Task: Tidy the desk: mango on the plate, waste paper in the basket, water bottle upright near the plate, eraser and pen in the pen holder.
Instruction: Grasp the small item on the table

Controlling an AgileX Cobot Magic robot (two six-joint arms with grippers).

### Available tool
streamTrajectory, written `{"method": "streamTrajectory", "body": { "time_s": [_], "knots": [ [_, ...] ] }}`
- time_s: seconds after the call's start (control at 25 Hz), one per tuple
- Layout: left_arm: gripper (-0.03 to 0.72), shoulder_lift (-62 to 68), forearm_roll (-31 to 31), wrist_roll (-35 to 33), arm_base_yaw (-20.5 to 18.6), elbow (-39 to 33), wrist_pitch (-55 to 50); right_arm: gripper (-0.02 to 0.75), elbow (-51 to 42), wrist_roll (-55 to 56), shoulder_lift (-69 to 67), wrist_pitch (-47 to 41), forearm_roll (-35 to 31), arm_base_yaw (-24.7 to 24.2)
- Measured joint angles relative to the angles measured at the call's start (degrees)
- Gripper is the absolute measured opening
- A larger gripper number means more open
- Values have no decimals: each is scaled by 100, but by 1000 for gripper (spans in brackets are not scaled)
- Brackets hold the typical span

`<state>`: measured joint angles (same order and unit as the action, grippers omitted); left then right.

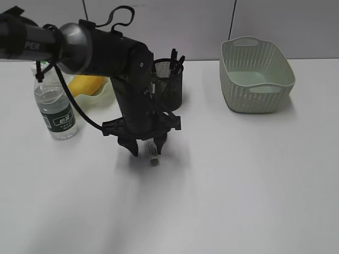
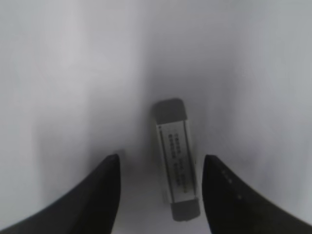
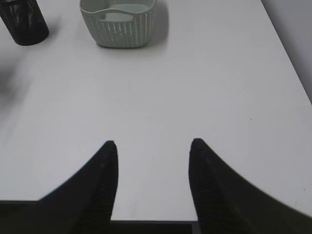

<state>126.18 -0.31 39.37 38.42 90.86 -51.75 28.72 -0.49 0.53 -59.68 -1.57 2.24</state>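
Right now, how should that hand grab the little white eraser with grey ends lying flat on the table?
Grip the white eraser with grey ends across its narrow middle, coming straight down from above: it lies flat, its long sides facing the left hand fingers.

Premises: a robot test station laid out as an office desk, not a lived-in room. Evidence: a plain white counter [image 1: 254,201] set against a grey panelled wall [image 1: 286,24] with dark vertical seams, and a black jointed arm [image 1: 124,69] with exposed cables reaching over the surface. Items on the counter are staged samples of desk goods: a mesh pen holder [image 1: 170,83] with pens, an eraser [image 2: 176,158], a water bottle [image 1: 55,108], a mango [image 1: 87,83] in a green plate [image 1: 105,94], and a green basket [image 1: 256,74].
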Motion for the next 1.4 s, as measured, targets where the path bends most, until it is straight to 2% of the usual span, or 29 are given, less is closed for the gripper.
{"method": "streamTrajectory", "body": {
  "time_s": [0.2,0.4,0.76,0.92,1.08,1.4],
  "knots": [
    [405,39,-86,-97,0,1,41,384,0,0,0,0,0,0],
    [353,77,-88,-344,0,1,44,384,0,0,0,0,0,0],
    [333,163,31,-427,0,30,-75,384,0,0,0,0,0,0],
    [274,195,90,-590,0,67,-213,384,0,0,0,0,0,0],
    [162,195,81,-956,0,67,-258,384,0,0,0,0,0,0],
    [154,200,76,-1597,0,73,-427,384,0,0,0,0,0,0]
  ]
}}
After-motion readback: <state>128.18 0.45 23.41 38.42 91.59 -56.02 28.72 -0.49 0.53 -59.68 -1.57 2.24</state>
